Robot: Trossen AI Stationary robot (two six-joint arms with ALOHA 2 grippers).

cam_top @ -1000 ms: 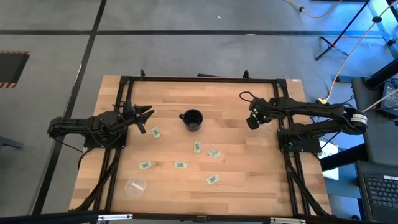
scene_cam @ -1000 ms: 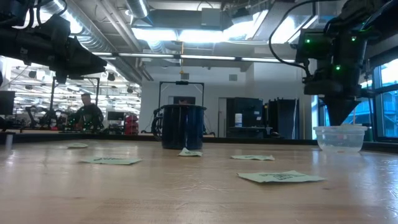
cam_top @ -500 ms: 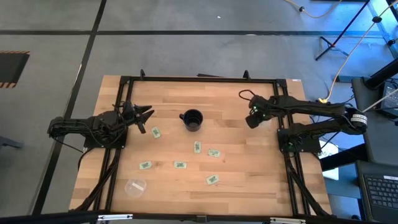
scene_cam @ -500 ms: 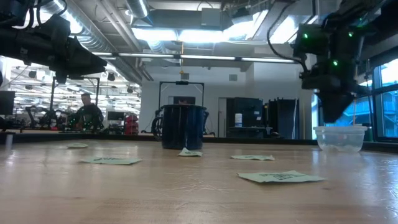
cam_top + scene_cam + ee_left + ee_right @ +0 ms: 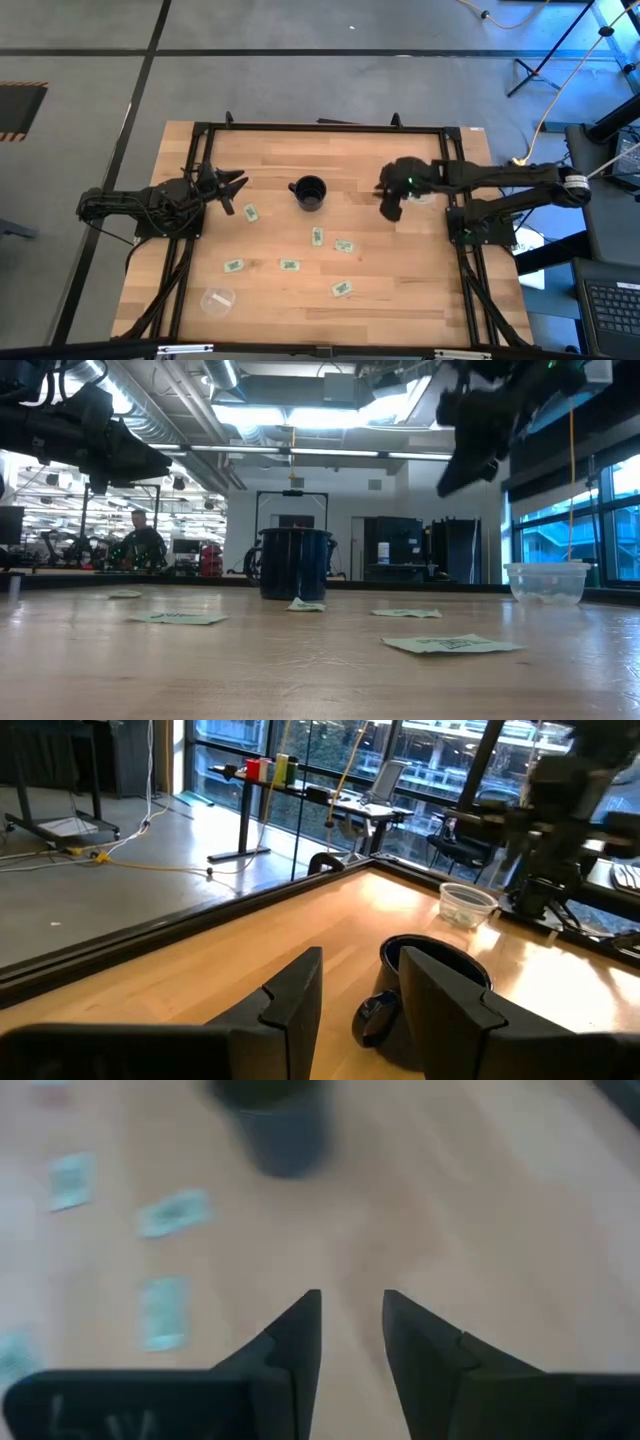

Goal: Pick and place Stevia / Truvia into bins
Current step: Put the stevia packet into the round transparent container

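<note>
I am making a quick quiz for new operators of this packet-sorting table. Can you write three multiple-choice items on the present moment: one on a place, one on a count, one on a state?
1. Where is the black cup?
A. Middle of the table's far half
B. Near left corner
C. Inside a bin

2. How many packets lie loose on the table in the high view?
A. Two
B. Six
C. Twelve

3. How does the right gripper stand?
A. Shut on a packet
B. Shut on the cup
C. Open, holding nothing

Answers:
1. A: it stands between the arms, away from both bins.
2. B: six pale green packets show, one being.
3. C: bare wood shows between its fingers.
</note>
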